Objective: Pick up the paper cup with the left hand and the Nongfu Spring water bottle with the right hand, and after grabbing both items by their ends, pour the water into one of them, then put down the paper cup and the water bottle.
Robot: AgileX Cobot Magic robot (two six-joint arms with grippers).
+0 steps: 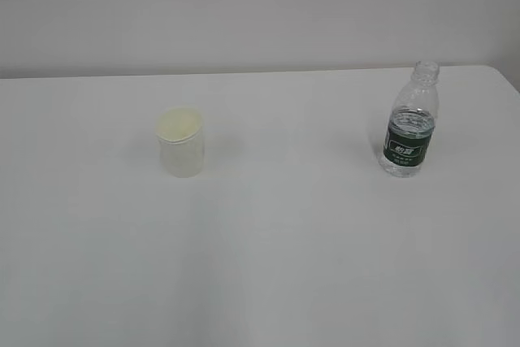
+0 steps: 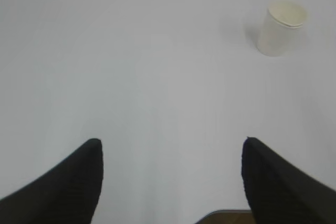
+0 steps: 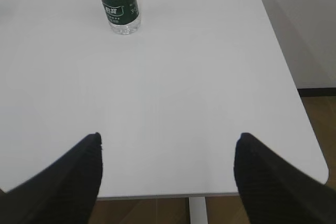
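Nothing was picked up yet: the paper cup (image 1: 180, 153) and the Nongfu Spring water bottle (image 1: 411, 122) stood apart. The left hand (image 2: 172, 150) and the right hand (image 3: 168, 145) hung back, jaws spread wide and empty. Each needed to reach in next.

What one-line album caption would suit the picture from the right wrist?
Open right gripper hovering above the white table, the uncapped water bottle standing far ahead.

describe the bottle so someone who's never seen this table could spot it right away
On the plain white table, look to its right side near the far edge. There stands a small clear ribbed plastic bottle with a dark green label band, uncapped; it is taller than the only other item, the white paper cup standing apart on the left.
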